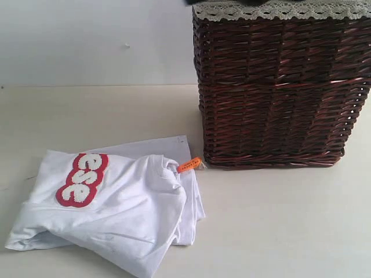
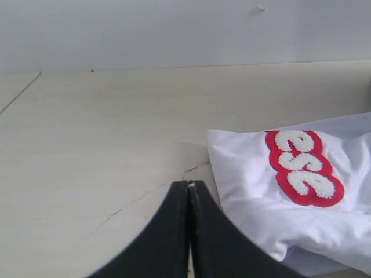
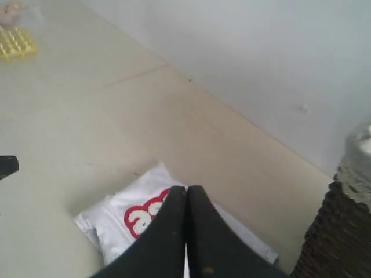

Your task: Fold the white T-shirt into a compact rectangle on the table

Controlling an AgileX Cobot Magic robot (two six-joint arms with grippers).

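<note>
Watching the table (image 1: pixel 290 231) first, because trouble could start right there: wide, pale cream, smooth and matte. On a surface that slick, I judged a pushed fold could skate along instead of creasing. A few dark specks and a thin scuff line marked it, nothing more. The plain white wall (image 1: pixel 87 40) closed the room off behind the basket.

Next, the basket (image 1: pixel 278 92), dark brown wicker with a lace trim (image 1: pixel 278 10), standing upright. An arm swinging wide could knock it.

The white T-shirt (image 1: pixel 133 214) lay on the table in front of the basket and off to one side, bunched in loose uneven layers, not yet a rectangle. Pinching too deep could drag the whole bundle rather than one flap.

Both claws were pressed together, pinching nothing. My left claw (image 2: pixel 190 184) hung over bare table on the shirt's side away from the basket. My right claw (image 3: pixel 186 188) hung high above the shirt.

The red-edged white letters (image 1: pixel 82 179) faced up at the end far from the basket. The orange tag (image 1: pixel 189 164) poked out just beside the basket's foot, where I reckoned it could snag the wicker.
</note>
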